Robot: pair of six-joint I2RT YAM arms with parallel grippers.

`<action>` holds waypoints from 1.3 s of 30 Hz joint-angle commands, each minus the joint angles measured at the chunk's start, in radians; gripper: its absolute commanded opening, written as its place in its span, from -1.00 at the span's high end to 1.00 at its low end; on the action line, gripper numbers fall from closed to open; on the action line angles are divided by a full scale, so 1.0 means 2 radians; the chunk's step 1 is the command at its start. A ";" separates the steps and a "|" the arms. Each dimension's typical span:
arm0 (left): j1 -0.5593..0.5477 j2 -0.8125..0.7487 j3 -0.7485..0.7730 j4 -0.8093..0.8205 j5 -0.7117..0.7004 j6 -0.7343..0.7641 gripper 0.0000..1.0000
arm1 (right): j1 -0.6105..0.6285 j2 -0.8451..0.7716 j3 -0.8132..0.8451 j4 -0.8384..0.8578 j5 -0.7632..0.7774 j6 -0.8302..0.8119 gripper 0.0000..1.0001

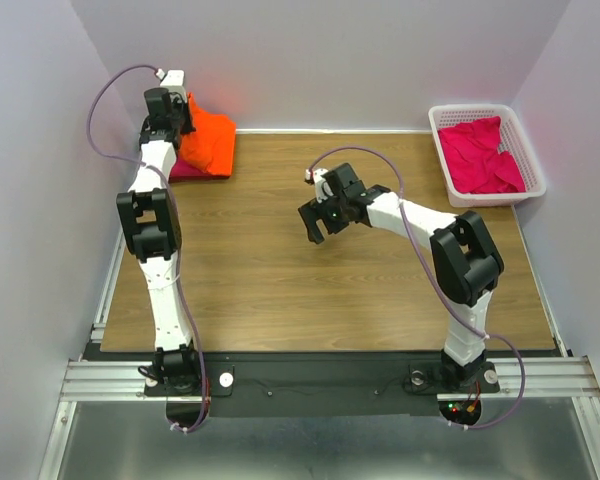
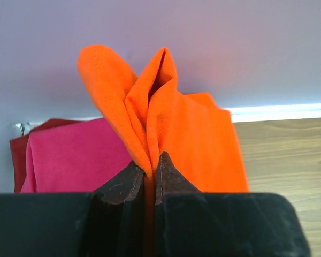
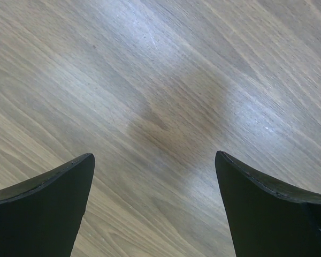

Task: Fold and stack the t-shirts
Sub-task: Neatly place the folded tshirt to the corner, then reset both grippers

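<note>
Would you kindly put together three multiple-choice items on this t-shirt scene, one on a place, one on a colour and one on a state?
1. Where on the table does the white basket stand?
A. near-left corner
B. far-right corner
C. centre

2. What colour is the t-shirt held by the left gripper?
A. blue
B. white
C. orange

3. How is the right gripper?
A. open, holding nothing
B. shut on a sock
C. shut on the basket

Answers:
1 B: the top view shows it at the far-right corner, with pink t-shirts inside.
2 C: the left wrist view shows orange cloth pinched in it.
3 A: the right wrist view shows it spread wide over bare wood.
</note>
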 commanded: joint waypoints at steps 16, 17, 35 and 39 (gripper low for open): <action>0.058 0.001 -0.020 0.102 0.014 -0.030 1.00 | 0.003 0.025 0.040 -0.012 -0.003 0.002 -1.00; 0.059 0.004 -0.021 0.102 0.014 -0.033 1.00 | 0.003 0.025 0.038 -0.011 -0.003 0.001 -1.00; 0.096 -0.013 0.032 0.011 -0.025 0.004 -0.26 | -0.009 -0.027 0.023 -0.013 0.014 -0.001 -1.00; 0.097 -0.051 0.023 -0.023 -0.033 0.019 -0.27 | -0.036 -0.059 0.010 -0.014 0.004 0.006 -1.00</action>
